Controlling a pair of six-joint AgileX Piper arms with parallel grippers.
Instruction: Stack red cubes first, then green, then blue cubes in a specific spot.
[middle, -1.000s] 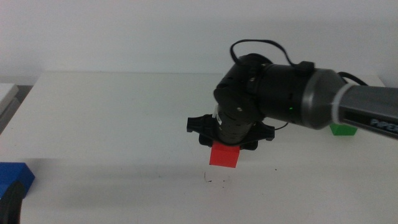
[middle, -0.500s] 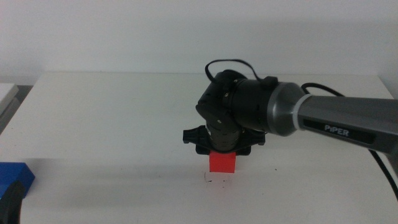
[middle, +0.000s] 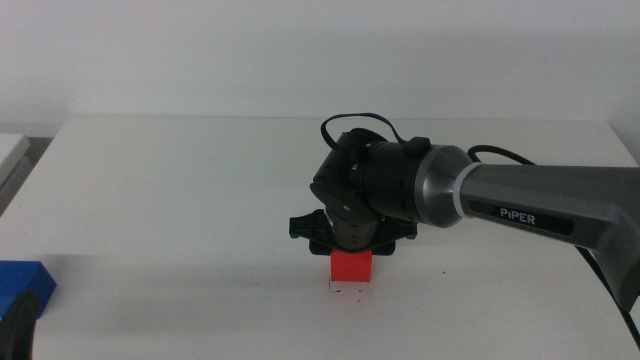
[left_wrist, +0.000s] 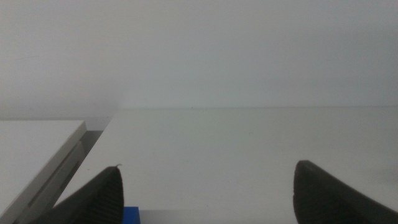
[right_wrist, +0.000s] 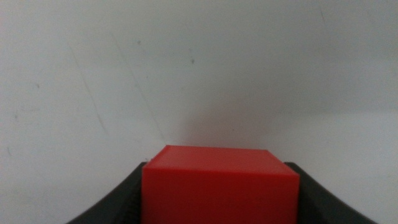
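Note:
My right gripper (middle: 352, 252) comes in from the right, points down and is shut on the red cube (middle: 352, 268). The cube sits at table level right over the specific spot (middle: 336, 291), and only faint marks show at its lower edge. I cannot tell whether it touches the table. In the right wrist view the red cube (right_wrist: 219, 183) fills the gap between the dark jaws. The blue cube (middle: 22, 282) lies at the table's near left edge, next to my waiting left gripper (middle: 20, 328), which is open. The green cube is hidden.
A white tray corner (middle: 10, 150) sits off the table's left edge. The white table (middle: 180, 190) stretches to the back wall. The right arm's grey forearm (middle: 540, 205) spans the right half of the table.
The right gripper has carried the red cube left and down, from above and right of the marks to directly on them. The left arm has not moved.

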